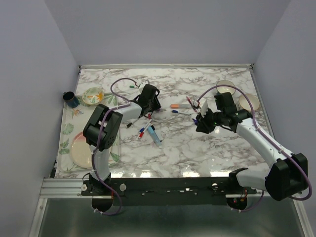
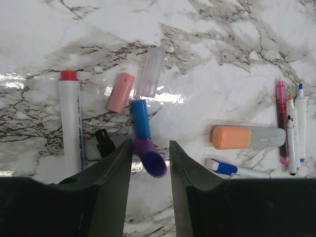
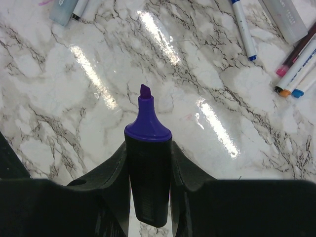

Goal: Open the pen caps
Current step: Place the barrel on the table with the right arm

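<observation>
Gripping uncapped purple highlighter [image 3: 148, 168], right tool [image 3: 148, 163]

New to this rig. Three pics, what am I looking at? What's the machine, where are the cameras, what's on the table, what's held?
Two robot arms are bolted at the near edge of a marble table. One picture looks down from above and behind them; the other two come from a camera on each wrist, looking past that arm's own fingers.

Scattered on the table are pens, markers and loose caps, with dishes at the sides.

The right end effector grips an uncapped purple highlighter, tip pointing away. The left end effector stands open, with a purple cap lying on the table between its fingers beside a blue cap.
</observation>
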Robot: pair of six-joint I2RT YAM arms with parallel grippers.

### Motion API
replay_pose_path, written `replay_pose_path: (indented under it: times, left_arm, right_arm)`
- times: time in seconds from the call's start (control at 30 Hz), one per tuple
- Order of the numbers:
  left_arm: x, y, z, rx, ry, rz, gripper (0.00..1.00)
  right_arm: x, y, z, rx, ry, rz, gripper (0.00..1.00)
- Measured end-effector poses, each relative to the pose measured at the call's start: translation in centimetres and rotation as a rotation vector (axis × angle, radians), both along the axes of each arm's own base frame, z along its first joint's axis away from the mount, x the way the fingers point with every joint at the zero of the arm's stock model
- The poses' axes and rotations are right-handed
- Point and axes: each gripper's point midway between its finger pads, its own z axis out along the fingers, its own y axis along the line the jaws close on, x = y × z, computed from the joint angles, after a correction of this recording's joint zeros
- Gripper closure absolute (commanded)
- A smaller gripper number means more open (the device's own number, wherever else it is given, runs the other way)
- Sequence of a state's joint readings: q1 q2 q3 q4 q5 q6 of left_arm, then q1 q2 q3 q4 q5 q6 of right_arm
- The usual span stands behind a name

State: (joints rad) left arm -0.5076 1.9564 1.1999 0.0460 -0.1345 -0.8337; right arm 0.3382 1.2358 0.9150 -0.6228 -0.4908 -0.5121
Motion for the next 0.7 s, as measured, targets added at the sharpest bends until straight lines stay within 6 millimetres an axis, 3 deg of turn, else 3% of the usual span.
replay_pose_path:
  times: [0.27,0.37,0.47,0.7]
  left_arm:
    - [-0.3,0.6,0.0,0.041,0.008,-0.025,0.32]
    - [-0.6,0.9,1.7,0.061,-0.014,-0.05,0.23]
    - [-0.8,1.4,5.2,0.069,-0.075,-0.077,0.18]
    - [-3.5,3.4,19.0,0.069,-0.357,-0.141,0.13]
  right_arm:
    - [0.6,-0.3,-0.6,-0.022,0.007,-0.036,0.99]
    - [1.3,-0.7,-1.8,-0.055,0.036,-0.066,0.96]
    - [2.8,-0.9,-2.9,-0.097,0.068,-0.1,0.94]
    - [8.8,-0.3,-4.0,-0.162,0.106,-0.187,0.87]
